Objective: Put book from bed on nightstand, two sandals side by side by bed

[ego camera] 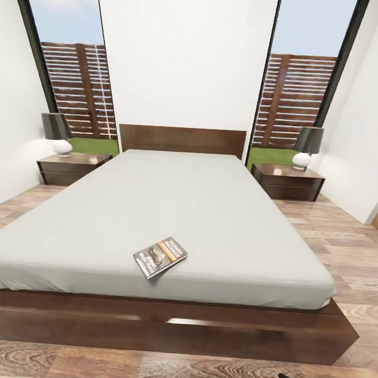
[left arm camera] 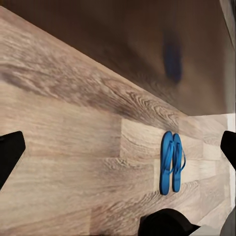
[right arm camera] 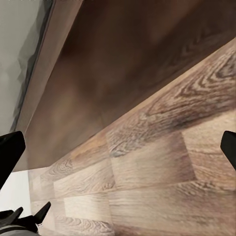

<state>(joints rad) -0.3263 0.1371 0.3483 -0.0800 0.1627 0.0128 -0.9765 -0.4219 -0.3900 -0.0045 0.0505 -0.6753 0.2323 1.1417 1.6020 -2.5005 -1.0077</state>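
White walls (ego camera: 184,61) enclose the room. Two tall dark-framed windows, left (ego camera: 67,72) and right (ego camera: 305,79), flank the central wall panel and show a slatted wooden fence (ego camera: 296,97), a strip of grass (ego camera: 91,145) and pale sky. The floor (ego camera: 347,241) is wood plank with pronounced grain. A table lamp with dark shade and white base stands at each side, left (ego camera: 58,132) and right (ego camera: 306,145).
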